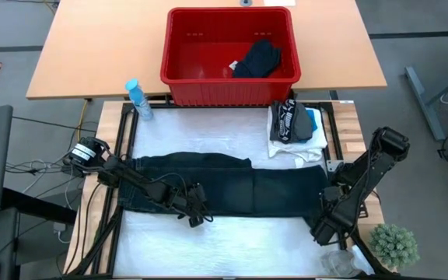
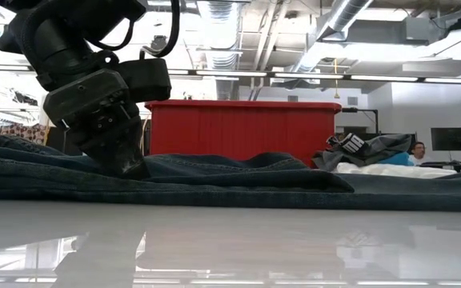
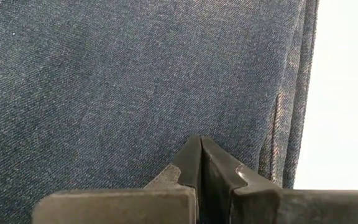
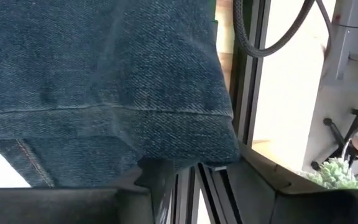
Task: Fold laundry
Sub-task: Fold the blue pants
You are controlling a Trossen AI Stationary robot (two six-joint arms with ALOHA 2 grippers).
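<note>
The left gripper (image 1: 198,218) is pressed down with its fingers (image 3: 199,163) fully together, and nothing is pinched between them; they rest on the dark denim trousers (image 1: 232,187), near their front edge. The trousers are laid out lengthwise across the white table (image 1: 232,241), folded flat. The right gripper (image 1: 323,230) is set at the trousers' right end by the hem, its fingers roughly half apart; whether the cloth is actually gripped cannot be told. A stack of folded garments (image 1: 295,131), white at the bottom, is placed behind the trousers towards the right. A dark garment (image 1: 258,59) is left inside the red basket (image 1: 230,78) beyond the table.
</note>
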